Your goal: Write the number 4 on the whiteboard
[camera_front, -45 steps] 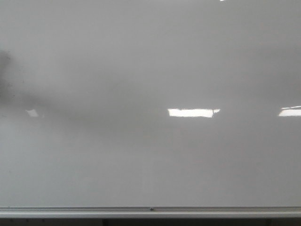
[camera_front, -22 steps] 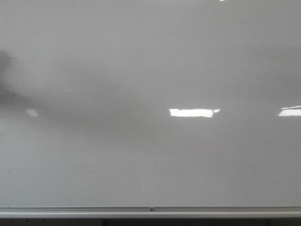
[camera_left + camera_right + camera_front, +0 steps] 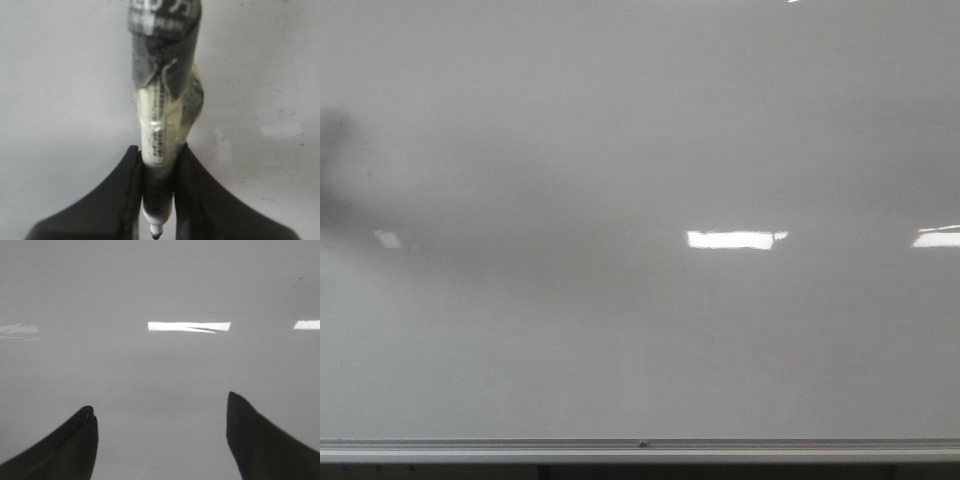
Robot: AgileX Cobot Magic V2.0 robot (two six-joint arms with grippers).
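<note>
The whiteboard (image 3: 640, 330) fills the front view, glossy pale grey, with its silver lower rail (image 3: 640, 447). No number 4 shows on it in any view. Neither gripper shows in the front view. In the left wrist view my left gripper (image 3: 159, 147) is shut on a white marker (image 3: 156, 135) wrapped in pale and grey tape, its dark nib (image 3: 156, 233) sticking out between the fingers, with the board (image 3: 60, 100) behind. In the right wrist view my right gripper (image 3: 160, 401) is open and empty, facing the bare board (image 3: 160, 370).
Bright rectangular light reflections (image 3: 730, 239) lie on the board at the middle right and right edge (image 3: 935, 237). A dark blurred shadow (image 3: 335, 170) sits at the board's left edge. A dark strip (image 3: 640, 472) runs below the rail.
The bright reflection has drifted slightly to the right and the shadow at the left edge has shifted a little. No mark has appeared on the board.
</note>
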